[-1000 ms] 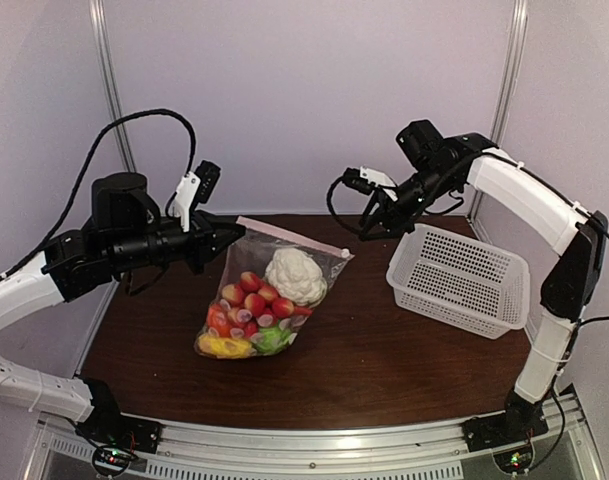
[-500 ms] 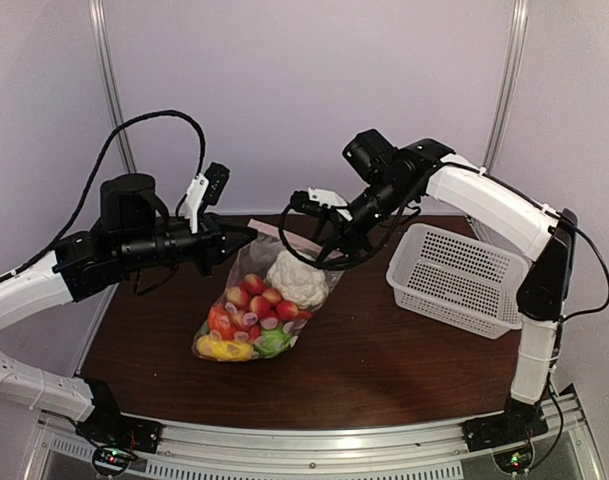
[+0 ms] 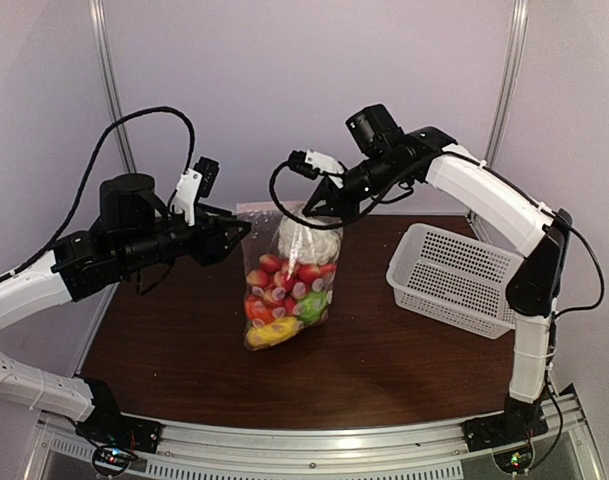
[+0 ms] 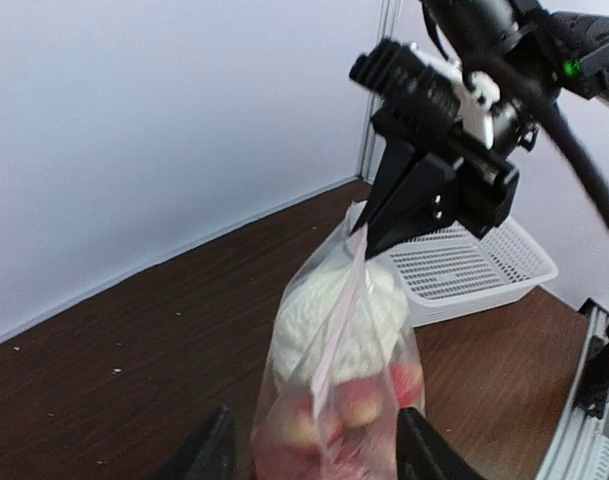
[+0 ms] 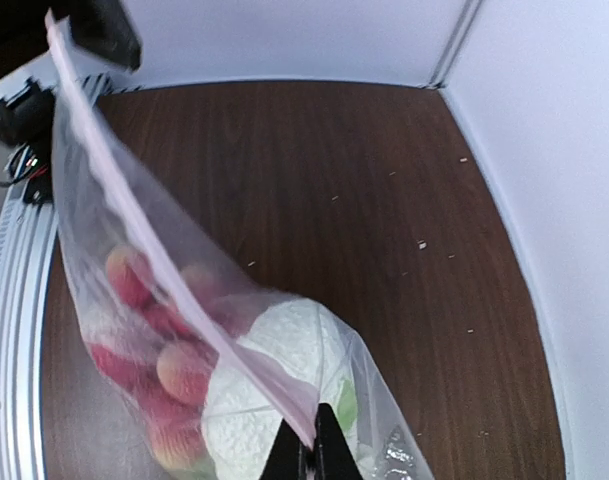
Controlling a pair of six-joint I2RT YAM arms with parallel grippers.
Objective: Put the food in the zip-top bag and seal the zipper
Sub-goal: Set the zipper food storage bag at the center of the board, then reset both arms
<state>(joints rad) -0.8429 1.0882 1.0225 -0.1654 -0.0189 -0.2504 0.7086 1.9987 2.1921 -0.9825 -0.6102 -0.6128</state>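
Observation:
The zip-top bag (image 3: 289, 285) hangs upright above the table with the food inside: white cauliflower (image 3: 310, 240) on top, round red fruits (image 3: 276, 280), a green lime (image 3: 313, 305) and a yellow lemon (image 3: 269, 333) at the bottom. My right gripper (image 3: 320, 210) is shut on the right end of the zipper (image 5: 174, 270), as its own view shows (image 5: 306, 442). My left gripper (image 3: 242, 232) stands open at the bag's top left corner. In the left wrist view its fingers (image 4: 212, 450) flank the bag (image 4: 359, 340) and the zipper (image 4: 339, 320) sags towards them.
The white mesh basket (image 3: 459, 280) stands empty on the right side of the table, also seen behind the bag in the left wrist view (image 4: 474, 270). Brown table top (image 3: 164, 330) lies beneath the bag, with the white wall close behind.
My right gripper swung left from near the basket, shut on the zipper's right end and lifted the bag upright. My left gripper opened from shut.

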